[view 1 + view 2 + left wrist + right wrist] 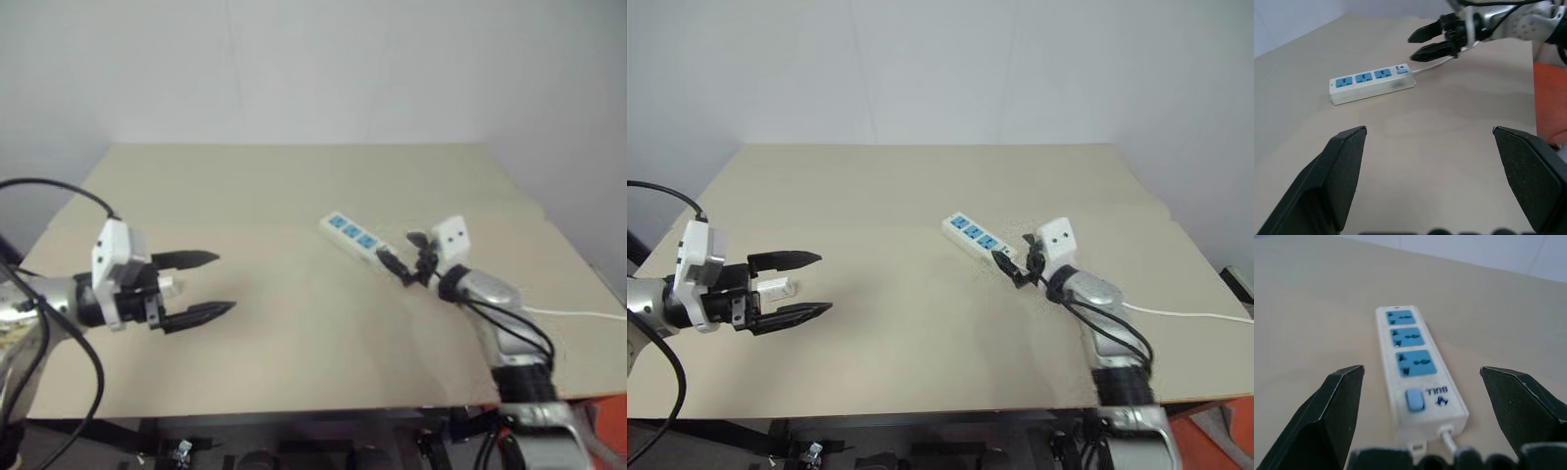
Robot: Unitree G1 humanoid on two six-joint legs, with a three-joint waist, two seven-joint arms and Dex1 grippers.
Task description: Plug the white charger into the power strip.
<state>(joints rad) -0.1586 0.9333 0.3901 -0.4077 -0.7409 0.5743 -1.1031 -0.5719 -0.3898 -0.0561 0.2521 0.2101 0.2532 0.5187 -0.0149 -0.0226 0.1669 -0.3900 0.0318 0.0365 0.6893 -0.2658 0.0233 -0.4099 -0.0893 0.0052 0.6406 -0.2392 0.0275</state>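
Power strip (1418, 382): on table (294, 186), three blue sockets vacant, cable end facing right gripper (1420, 406), jaws wide, empty. White charger (776, 287): flat on table at left, below spread, empty fingers of left gripper (794, 286); right eye view shows it clearest.

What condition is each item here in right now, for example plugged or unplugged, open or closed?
Power strip: lying flat on the table, all three blue sockets empty.
White charger: unplugged, lying on the table below the left tool's fingers, not visibly gripped.
Left tool: open.
Right tool: open, at the strip's cable end, holding nothing.
Strip's white cable: trailing off the table's right edge.
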